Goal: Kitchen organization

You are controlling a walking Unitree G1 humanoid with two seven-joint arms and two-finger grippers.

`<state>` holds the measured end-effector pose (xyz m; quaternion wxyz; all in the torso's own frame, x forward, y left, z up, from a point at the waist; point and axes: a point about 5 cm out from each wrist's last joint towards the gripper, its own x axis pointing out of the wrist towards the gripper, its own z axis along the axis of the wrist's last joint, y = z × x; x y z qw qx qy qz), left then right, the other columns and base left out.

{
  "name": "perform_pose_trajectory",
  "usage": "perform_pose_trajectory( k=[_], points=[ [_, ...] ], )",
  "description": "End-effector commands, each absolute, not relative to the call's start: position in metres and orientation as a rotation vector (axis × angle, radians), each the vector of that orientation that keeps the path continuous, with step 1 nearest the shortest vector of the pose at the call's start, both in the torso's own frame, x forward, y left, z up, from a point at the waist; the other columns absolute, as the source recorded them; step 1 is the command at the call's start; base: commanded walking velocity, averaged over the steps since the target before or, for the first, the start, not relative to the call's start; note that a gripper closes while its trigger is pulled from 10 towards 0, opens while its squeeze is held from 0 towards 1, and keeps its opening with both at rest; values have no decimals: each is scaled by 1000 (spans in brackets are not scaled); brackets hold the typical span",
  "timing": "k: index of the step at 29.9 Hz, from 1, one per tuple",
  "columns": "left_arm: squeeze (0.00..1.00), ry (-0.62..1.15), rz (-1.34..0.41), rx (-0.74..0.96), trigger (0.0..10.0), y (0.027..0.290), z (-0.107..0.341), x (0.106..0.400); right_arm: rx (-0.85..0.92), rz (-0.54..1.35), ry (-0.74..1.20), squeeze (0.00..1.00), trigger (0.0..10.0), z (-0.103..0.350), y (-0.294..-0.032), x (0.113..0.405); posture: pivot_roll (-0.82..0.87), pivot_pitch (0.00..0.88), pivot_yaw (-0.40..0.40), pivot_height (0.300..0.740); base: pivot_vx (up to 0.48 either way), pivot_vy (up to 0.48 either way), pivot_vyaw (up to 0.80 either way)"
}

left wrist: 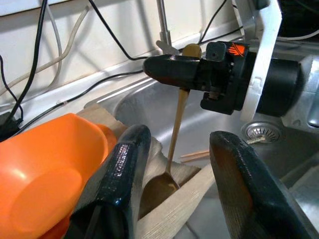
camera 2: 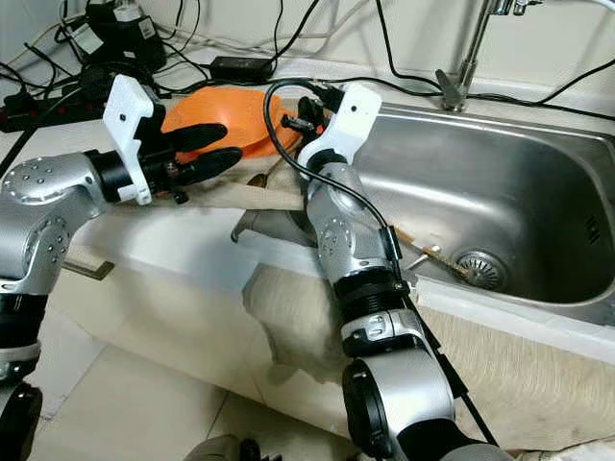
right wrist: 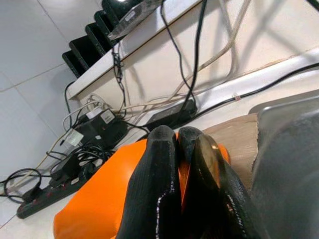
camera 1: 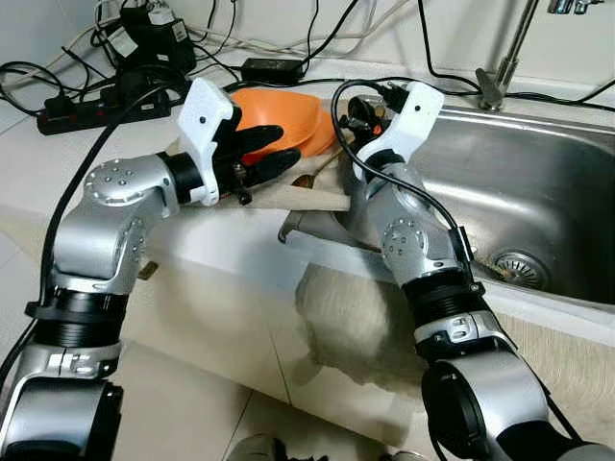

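Observation:
An orange bowl (camera 1: 288, 115) lies on a wooden board (camera 1: 307, 200) on the counter, just left of the sink. My left gripper (camera 1: 286, 144) is open at the bowl's near rim, one finger on each side of a wooden spoon (left wrist: 175, 124). The spoon stands nearly upright with its scoop end down on the board. My right gripper (left wrist: 164, 69) is shut on the top of the spoon's handle, above the board's sink-side end. In the right wrist view the shut fingers (right wrist: 159, 164) point at the orange bowl (right wrist: 99, 204).
The steel sink (camera 1: 538, 182) lies to the right, with a drain (camera 1: 522, 267), wooden sticks (camera 2: 423, 252) and a faucet (camera 1: 500, 77) behind. A power strip (camera 1: 86, 106), adapters and cables crowd the back left counter. A cloth (camera 1: 332, 307) hangs over the counter front.

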<state>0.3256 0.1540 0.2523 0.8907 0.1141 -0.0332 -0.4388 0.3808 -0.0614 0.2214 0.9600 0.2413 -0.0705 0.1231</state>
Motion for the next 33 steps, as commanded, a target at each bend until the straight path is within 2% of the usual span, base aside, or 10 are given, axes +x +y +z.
perform_pose_trajectory(
  k=[1,8,15,20,22,25,27,28,31,33],
  points=[
    [0,-75,-922,236,10000,154,255,322,465,293,-133,0,10000,227,-56,383,61,22,73,740,0,0,0],
    [0,-63,-937,236,10000,152,252,320,479,376,-172,0,10000,246,-51,381,56,15,75,740,0,0,0],
    [0,-64,-942,237,10000,150,252,322,453,419,-250,0,10000,269,-56,383,48,3,77,740,0,0,0],
    [0,-62,-950,232,10000,146,251,323,379,310,-301,0,10000,277,-81,395,46,0,78,740,0,0,0],
    [0,-58,-952,231,10000,146,250,324,327,184,-312,0,10000,275,-105,403,46,0,79,740,0,0,0],
    [0,-57,-951,232,10000,146,249,324,304,141,-314,0,10000,274,-113,405,46,0,79,740,0,0,0],
    [0,-54,-950,234,10000,146,249,324,279,54,-308,0,10000,270,-131,408,46,0,79,740,0,0,0],
    [0,-52,-949,236,10000,147,248,324,274,-25,-282,0,10000,264,-147,411,51,0,79,740,0,0,0],
    [0,-51,-947,236,10000,147,248,324,255,-74,-263,0,10000,259,-157,413,51,0,79,740,0,0,0],
    [0,-48,-944,236,10000,148,247,324,158,-133,-234,0,10000,251,-168,414,51,0,79,740,0,0,0]
  ],
)
